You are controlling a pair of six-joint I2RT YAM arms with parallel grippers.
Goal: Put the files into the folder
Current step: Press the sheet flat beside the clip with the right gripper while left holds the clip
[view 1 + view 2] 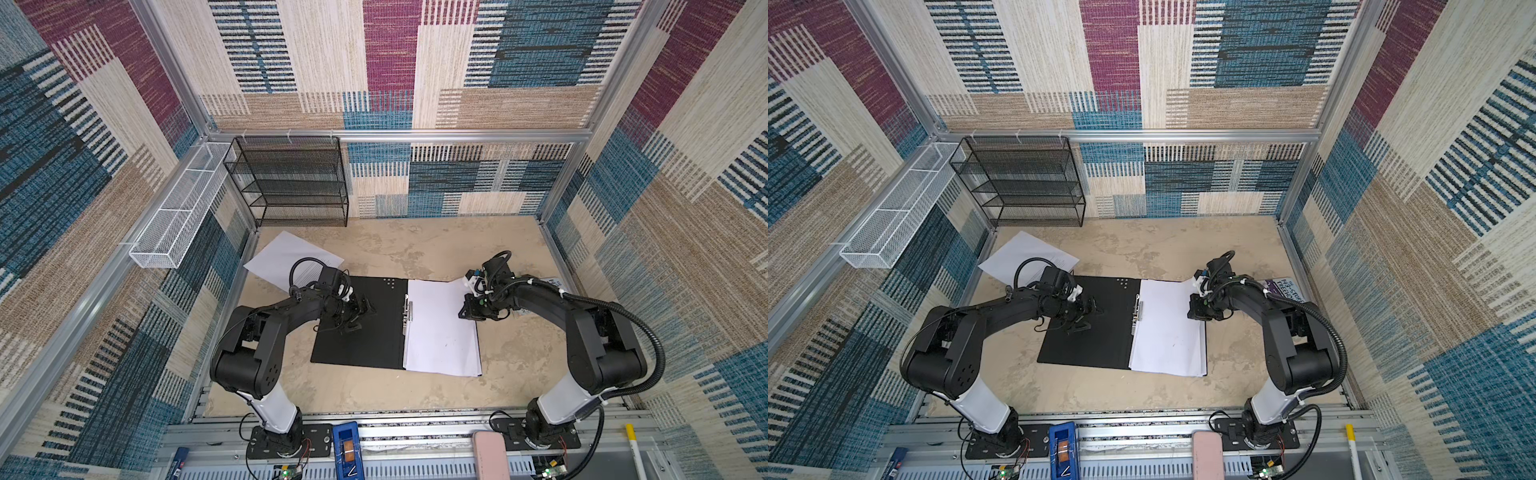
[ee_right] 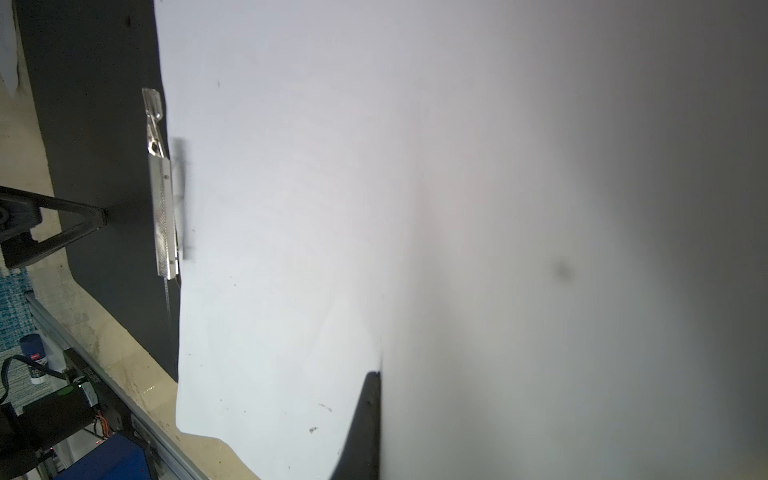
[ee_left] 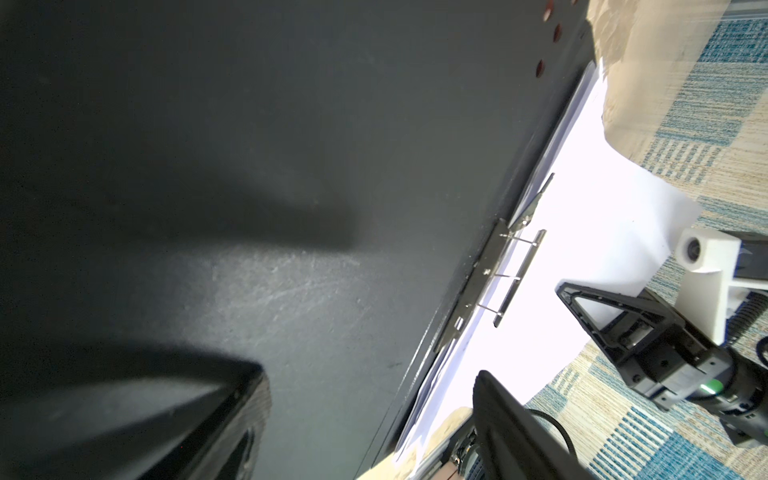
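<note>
The folder [image 1: 357, 332] lies open on the table, black inside up, with its metal spine clip [image 1: 408, 309] in the middle. A stack of white files [image 1: 440, 332] covers its right half. My right gripper [image 1: 464, 312] is shut on the far right edge of the top sheet, whose corner curls up. In the right wrist view that sheet [image 2: 540, 208] hides one finger beside the dark one [image 2: 368, 415]. My left gripper [image 1: 358, 318] hangs open low over the bare left flap [image 3: 291, 166], nothing between its fingers. One more printed sheet [image 1: 286, 257] lies at the far left.
A colourful book [image 1: 1287, 289] lies under the right arm by the right wall. A black mesh shelf [image 1: 291, 183] stands at the back left, and a white mesh basket [image 1: 178, 212] hangs on the left rail. Aluminium frame rails border the table.
</note>
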